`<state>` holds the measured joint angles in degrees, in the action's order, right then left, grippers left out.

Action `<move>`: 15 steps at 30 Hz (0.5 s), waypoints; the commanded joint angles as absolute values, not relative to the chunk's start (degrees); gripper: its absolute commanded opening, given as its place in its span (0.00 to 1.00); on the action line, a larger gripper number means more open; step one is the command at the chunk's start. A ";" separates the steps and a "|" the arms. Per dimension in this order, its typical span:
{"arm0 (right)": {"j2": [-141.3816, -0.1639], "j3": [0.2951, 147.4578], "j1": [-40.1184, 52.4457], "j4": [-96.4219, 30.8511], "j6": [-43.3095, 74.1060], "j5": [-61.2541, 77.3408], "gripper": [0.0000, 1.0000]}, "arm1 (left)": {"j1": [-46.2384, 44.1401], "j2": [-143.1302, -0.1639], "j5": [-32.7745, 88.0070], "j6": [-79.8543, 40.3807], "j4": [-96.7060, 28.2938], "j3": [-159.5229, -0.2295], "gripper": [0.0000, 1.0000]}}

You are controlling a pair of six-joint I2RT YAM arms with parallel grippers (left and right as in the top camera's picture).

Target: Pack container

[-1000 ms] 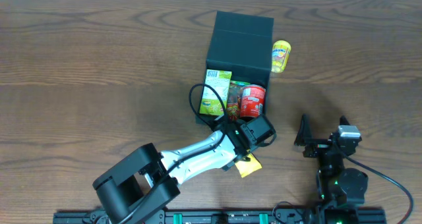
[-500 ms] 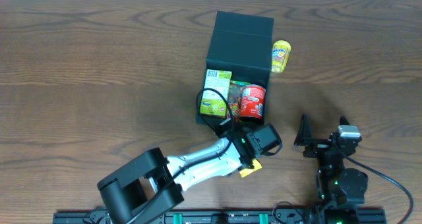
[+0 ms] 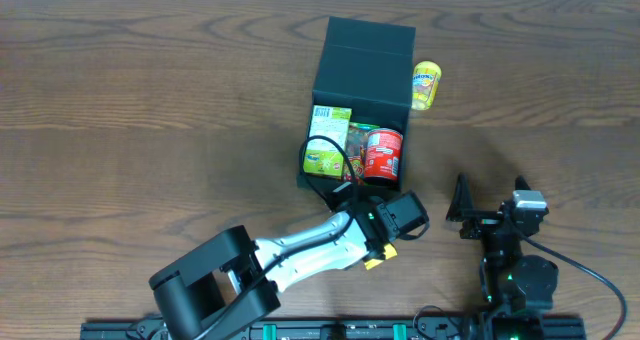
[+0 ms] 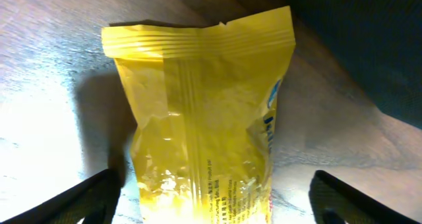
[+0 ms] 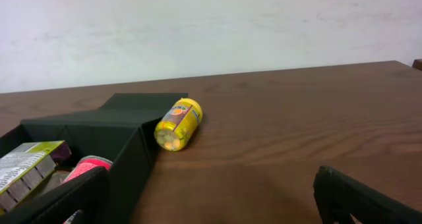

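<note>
The dark container (image 3: 362, 68) stands open at the table's middle, lid flap folded back. It holds a green-yellow carton (image 3: 327, 140) and a red can (image 3: 382, 152). My left gripper (image 3: 402, 218) is open just in front of the container, low over a yellow snack packet (image 3: 381, 254) that it mostly hides. In the left wrist view the packet (image 4: 204, 118) lies flat between the open fingers (image 4: 214, 201), which do not touch it. My right gripper (image 3: 488, 216) is open and empty to the right. In its view (image 5: 214, 204) the container (image 5: 112, 128) is at the left.
A yellow jar (image 3: 427, 84) lies on its side against the container's right wall; it also shows in the right wrist view (image 5: 178, 123). The container's corner (image 4: 369, 46) is close beyond the packet. Bare wood lies left and right.
My left gripper has moved away from the container's front, a little toward the front edge, and now covers most of the yellow packet. The right arm has not moved.
</note>
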<state>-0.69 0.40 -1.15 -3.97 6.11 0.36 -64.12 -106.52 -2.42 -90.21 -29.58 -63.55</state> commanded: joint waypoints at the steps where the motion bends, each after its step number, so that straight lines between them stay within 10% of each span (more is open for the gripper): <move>1: -0.38 0.32 -0.34 -4.27 6.79 0.21 0.99 | -64.62 -108.99 -3.66 -90.45 -29.87 -63.75 0.88; 15: -0.38 0.32 -0.34 -4.27 6.79 0.21 0.99 | -64.64 -109.08 -4.54 -90.17 -30.20 -63.75 0.68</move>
<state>-0.69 0.40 -1.15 -3.97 6.11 0.38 -64.58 -106.94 -3.49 -90.17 -30.00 -63.57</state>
